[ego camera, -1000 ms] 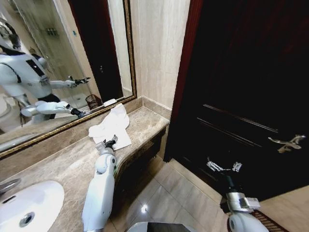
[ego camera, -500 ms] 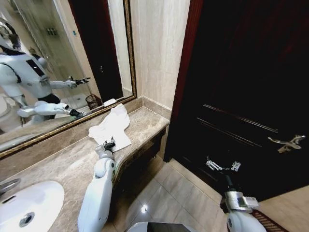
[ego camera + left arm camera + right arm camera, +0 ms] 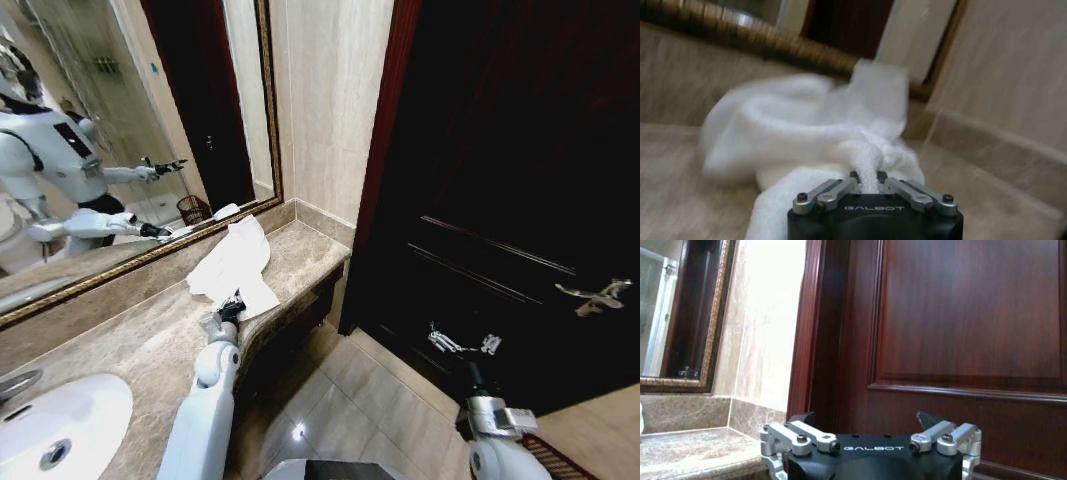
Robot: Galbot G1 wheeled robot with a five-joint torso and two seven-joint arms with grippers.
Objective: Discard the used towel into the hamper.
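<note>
Our left hand pinches a fold of the white, crumpled towel on the marble desk. The towel stretches away from the hand toward the mirror, long axis along our reach. Our right hand hangs open by the door.

The left gripper is now pinching a fold of the white towel between its closed fingers, where a second ago it was sitting open at the cloth's near edge. It is drawing back and up over the marble counter, closer to the front rim than before. The towel is being pulled with it: the near part is bunching into a narrow ridge running straight out ahead of the fingertips, and the cloth beyond is stretching and lifting into a taller, looser heap instead of lying flat.
</note>
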